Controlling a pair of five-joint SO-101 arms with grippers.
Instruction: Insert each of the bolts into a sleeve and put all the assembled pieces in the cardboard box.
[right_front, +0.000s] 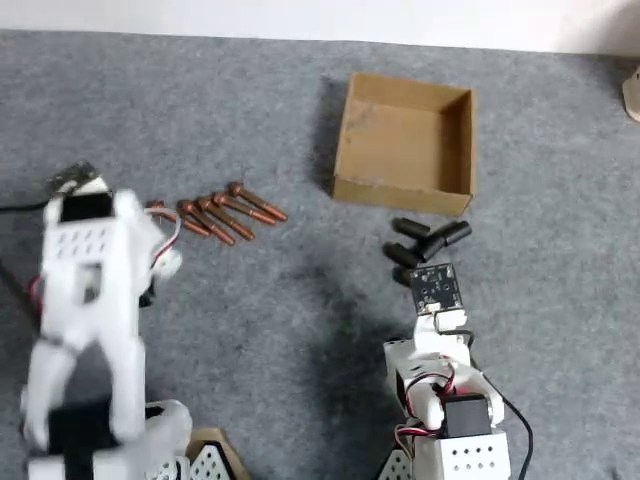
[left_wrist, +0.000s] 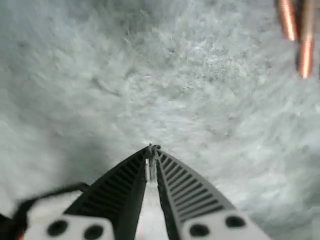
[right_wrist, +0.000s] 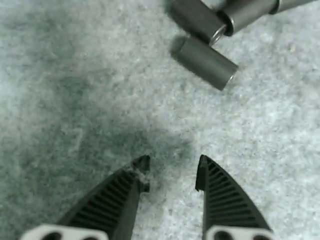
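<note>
Bolts (right_front: 218, 213) lie left of the cardboard box (right_front: 405, 145), sleeves (right_front: 425, 243) just beside it; my left gripper (left_wrist: 151, 149) closed, empty, right gripper (right_wrist: 172, 172) open near the sleeves, so I'd risk nudging one rolling.

I take this for a small robotics lab or workshop test station. I work over a bench (right_front: 300, 330) covered in grey, felt-like carpet, with a plain white surface (right_front: 300, 18) beyond its far edge. Two small white desktop arms stand on it, the left arm (right_front: 90, 270) and the right arm (right_front: 450, 440), with loose red and white wires (right_front: 440, 385) and a bare circuit board (right_front: 437, 285) showing. Copper-coloured bolts (right_front: 225, 212), dark sleeves (right_front: 425, 240) and a plain cardboard box (right_front: 405, 145) lie out like test parts.
</note>
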